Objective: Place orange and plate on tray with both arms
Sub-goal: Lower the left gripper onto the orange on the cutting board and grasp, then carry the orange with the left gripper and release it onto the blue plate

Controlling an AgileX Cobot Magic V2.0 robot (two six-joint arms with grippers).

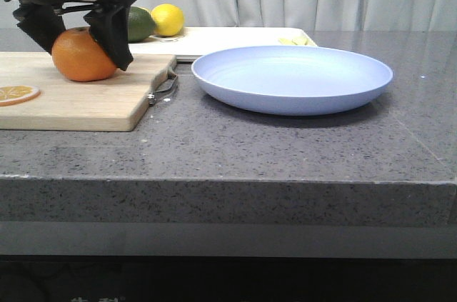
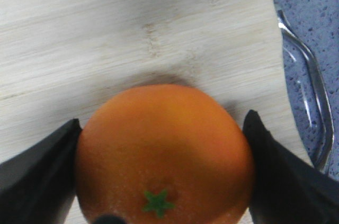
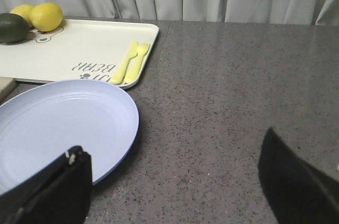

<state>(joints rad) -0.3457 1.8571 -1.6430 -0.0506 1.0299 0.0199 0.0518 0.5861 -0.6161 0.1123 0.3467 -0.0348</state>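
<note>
The orange (image 1: 80, 58) sits low over the wooden cutting board (image 1: 71, 98) at the left. My left gripper (image 1: 82, 45) is shut on it, one black finger pressed against each side. In the left wrist view the orange (image 2: 164, 144) fills the space between the fingers (image 2: 42, 171), green stem star facing the camera. The pale lavender-blue plate (image 1: 293, 77) rests on the grey counter at the middle. The cream tray (image 1: 235, 36) lies behind it. My right gripper (image 3: 175, 181) hangs open over bare counter, beside the plate (image 3: 58, 128) rim and near the tray (image 3: 79, 44).
A dried orange slice (image 1: 16, 93) lies on the board, whose metal handle (image 1: 164, 88) points toward the plate. A lemon (image 1: 167, 19) and a dark green fruit (image 1: 139, 25) sit at the tray's far left. Yellow cutlery (image 3: 131, 62) lies on the tray. Curtains hang behind.
</note>
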